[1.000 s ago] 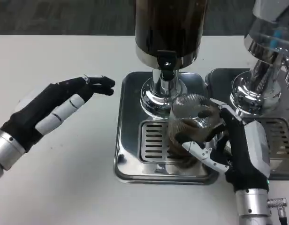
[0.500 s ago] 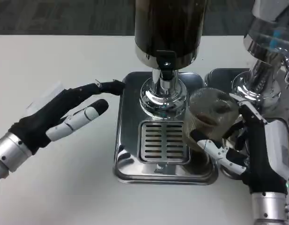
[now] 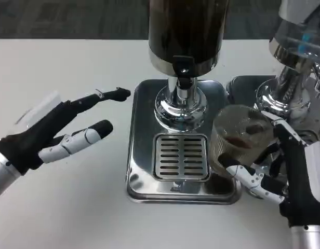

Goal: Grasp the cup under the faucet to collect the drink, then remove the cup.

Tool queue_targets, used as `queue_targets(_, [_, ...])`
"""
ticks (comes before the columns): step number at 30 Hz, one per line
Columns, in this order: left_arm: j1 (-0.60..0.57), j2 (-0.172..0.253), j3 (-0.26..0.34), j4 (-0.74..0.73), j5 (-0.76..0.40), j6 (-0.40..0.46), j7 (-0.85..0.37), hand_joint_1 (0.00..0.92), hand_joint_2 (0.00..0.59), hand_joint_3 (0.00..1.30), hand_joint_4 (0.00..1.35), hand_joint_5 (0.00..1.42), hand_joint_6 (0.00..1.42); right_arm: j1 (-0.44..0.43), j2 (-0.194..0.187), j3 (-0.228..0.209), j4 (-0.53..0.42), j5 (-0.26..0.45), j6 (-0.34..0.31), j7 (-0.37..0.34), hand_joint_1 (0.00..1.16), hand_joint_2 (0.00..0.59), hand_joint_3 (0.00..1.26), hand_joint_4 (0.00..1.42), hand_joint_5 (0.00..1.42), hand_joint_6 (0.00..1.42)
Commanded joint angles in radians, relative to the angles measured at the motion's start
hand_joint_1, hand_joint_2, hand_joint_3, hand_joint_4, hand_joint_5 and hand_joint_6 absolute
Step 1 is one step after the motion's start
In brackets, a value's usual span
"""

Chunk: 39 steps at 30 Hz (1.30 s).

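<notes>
The right hand (image 3: pixel 284 171) grips the cup (image 3: pixel 238 137), holding it right of the faucet (image 3: pixel 183 70), over the drip tray's (image 3: pixel 139 155) right edge. Left of the tray, the left hand (image 3: pixel 56 132) hovers released, fingers spread.

Bright, even light; glare on chrome base (image 3: pixel 182 108).

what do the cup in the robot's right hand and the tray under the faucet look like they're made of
The clear ribbed cup held in the right hand looks like thin transparent plastic, possibly glass: the dark drink shows through its wall. The square silver drip tray with a slotted grate looks like polished metal, probably stainless steel, given its mirror-like reflections.
</notes>
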Motion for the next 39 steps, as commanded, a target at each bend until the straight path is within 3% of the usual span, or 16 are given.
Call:
queue_targets(1, [0.054,0.032,-0.007,-0.052,0.005,-0.045,0.008,0.000,0.199,0.22,0.17,0.12,0.09,0.034,-0.003,-0.009,-0.077,0.012,-0.026,0.016,0.67,0.237,0.61,0.76,0.88,1.21])
queue_targets(11, [0.157,0.066,-0.032,-0.162,-0.006,-0.107,-0.007,0.000,0.195,0.21,0.17,0.12,0.09,0.123,0.004,0.004,-0.177,0.011,-0.047,0.061,0.68,0.236,0.61,0.76,0.89,1.21])
queue_targets(23, [0.198,0.108,-0.053,-0.206,0.006,-0.155,-0.002,0.000,0.193,0.21,0.17,0.11,0.09,0.208,0.001,0.028,-0.271,-0.009,-0.075,0.092,0.67,0.231,0.62,0.77,0.91,1.24])
queue_targets(39, [0.271,0.129,-0.046,-0.286,0.002,-0.188,0.013,0.000,0.192,0.20,0.16,0.10,0.09,0.264,-0.002,0.030,-0.306,-0.007,-0.098,0.120,0.67,0.233,0.63,0.78,0.91,1.24])
